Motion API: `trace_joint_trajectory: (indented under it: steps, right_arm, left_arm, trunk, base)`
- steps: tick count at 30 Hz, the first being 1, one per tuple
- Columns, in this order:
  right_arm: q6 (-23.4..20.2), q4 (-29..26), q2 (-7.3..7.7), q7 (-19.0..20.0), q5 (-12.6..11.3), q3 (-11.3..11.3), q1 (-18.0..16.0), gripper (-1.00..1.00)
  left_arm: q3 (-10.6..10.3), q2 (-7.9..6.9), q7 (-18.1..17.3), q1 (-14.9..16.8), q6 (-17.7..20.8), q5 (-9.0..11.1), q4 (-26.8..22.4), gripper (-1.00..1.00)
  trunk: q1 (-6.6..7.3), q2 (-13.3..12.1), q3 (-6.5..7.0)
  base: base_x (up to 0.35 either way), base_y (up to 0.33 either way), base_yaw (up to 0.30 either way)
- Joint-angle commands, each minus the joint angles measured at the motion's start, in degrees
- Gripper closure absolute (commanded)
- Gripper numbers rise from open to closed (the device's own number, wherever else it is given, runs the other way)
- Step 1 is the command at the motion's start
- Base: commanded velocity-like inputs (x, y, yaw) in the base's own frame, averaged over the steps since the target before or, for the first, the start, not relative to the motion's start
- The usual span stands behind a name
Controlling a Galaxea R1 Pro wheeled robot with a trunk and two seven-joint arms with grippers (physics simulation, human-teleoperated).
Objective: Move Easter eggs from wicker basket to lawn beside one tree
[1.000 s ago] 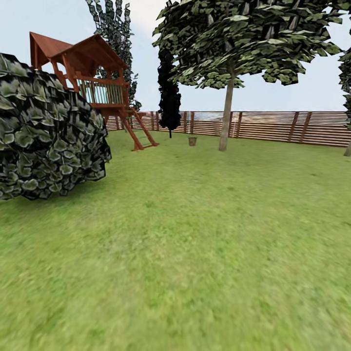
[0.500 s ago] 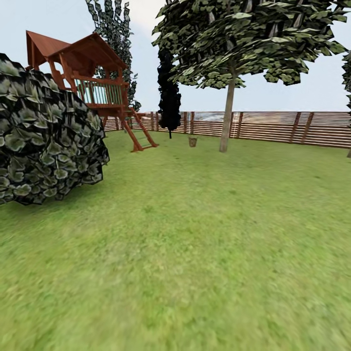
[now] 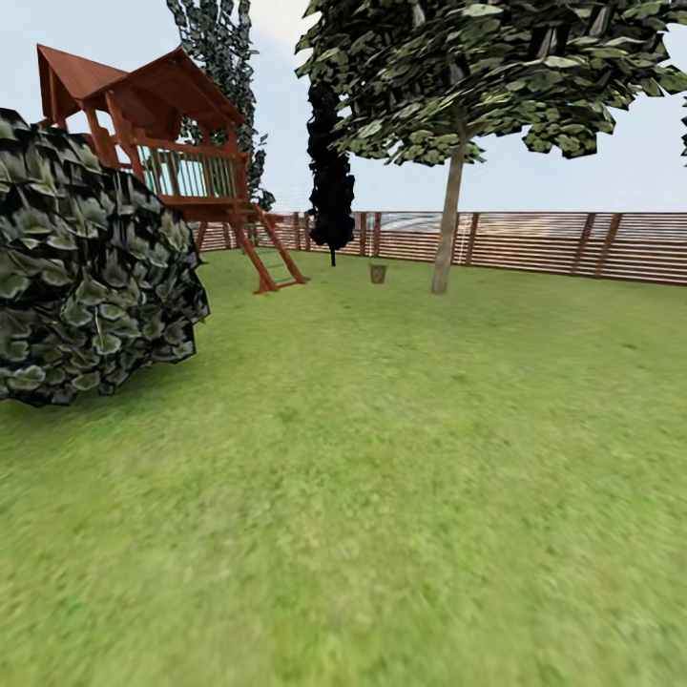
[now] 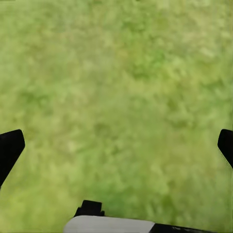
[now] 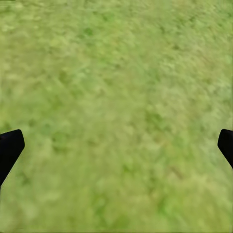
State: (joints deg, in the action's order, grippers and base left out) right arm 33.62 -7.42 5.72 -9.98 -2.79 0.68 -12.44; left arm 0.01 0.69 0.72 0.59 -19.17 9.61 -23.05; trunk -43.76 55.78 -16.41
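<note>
both wrist views look down on the lawn [image 3: 382, 496]. the left claw [image 4: 116, 145] and the right claw [image 5: 116, 145] are spread wide and hold nothing. further on the left is a dark bush [image 3: 91, 277], behind it a play tower [image 3: 181, 162]. far away the basket [image 3: 378, 274] stands near the tree [image 3: 448, 229], before the fence [image 3: 534, 243].

No text, label, brand, number or sign can be read anywhere in these pictures.
</note>
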Motion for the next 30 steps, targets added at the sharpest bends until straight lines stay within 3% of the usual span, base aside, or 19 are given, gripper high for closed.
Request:
trace_joint_trajectory:
  steps: [1, 30]
  right_arm:
    - [0.2, 0.0, 0.01, 0.1, -0.3, 0.0, 0.0, -1.00]
    - [0.2, 0.0, 0.03, 0.1, -0.3, 0.0, 0.0, -1.00]
  left_arm:
    - [0.0, 0.02, 0.1, 0.1, -0.2, 0.2, 0.0, -1.00]
    - [0.0, 0.02, 0.1, 0.0, -0.2, 0.3, 0.0, -1.00]
  trunk:
    - [0.19, -0.4, 0.02]
    - [6.56, -12.0, 3.07]
  base:
    - [0.328, 0.000, 0.000]
    - [0.328, 0.000, 0.000]
